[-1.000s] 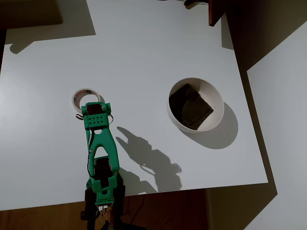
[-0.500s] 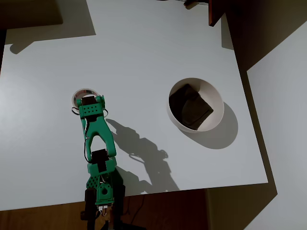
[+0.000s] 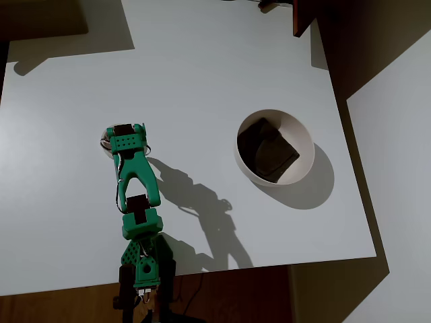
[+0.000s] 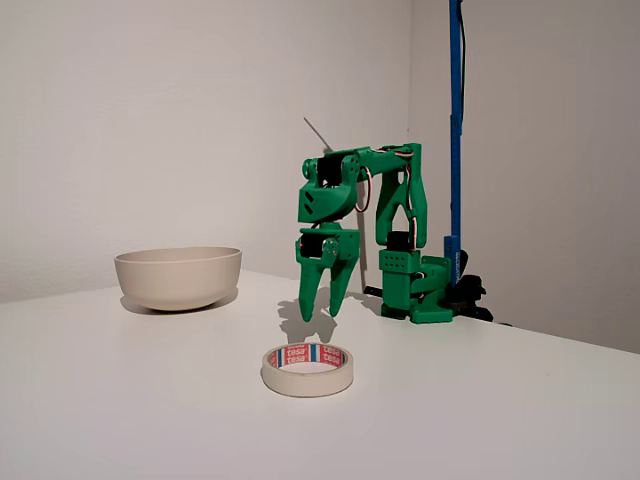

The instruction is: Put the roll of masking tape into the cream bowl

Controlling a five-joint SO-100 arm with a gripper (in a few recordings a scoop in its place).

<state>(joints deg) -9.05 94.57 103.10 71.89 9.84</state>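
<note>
green arm w/ base at the near edge of the desk (image 3: pixel 202 60) in the overhead view, reaching up-frame toward the left half. in the fixed view the upper links fold up from the base then forward, wrist bent so the claw (image 4: pixel 326 300) points straight down. fingers form a narrow inverted v, a slim gap showing between them, tips apart; nothing held. tips hang above the desk surface, not touching it, w/ a shadow right under them.

roll of masking tape (image 4: pixel 307 369) lies flat on the desk, hole up, red/blue print on the inner core. in the fixed view it sits in front of the claw, nearer the camera, and lower than the tips; no contact. in the overhead view the claw head (image 3: pixel 126 140) covers most of the roll, just a sliver of the roll of masking tape (image 3: pixel 105 143) peeking out at its left side, so claw is above the roll or just off it; can't tell the exact offset.

cream bowl (image 3: pixel 303 138) stands upright well to the right of the claw in the overhead view, dark squarish patch at its bottom. in the fixed view the cream bowl (image 4: pixel 178 277) is left of the arm, well apart from the roll.
</note>
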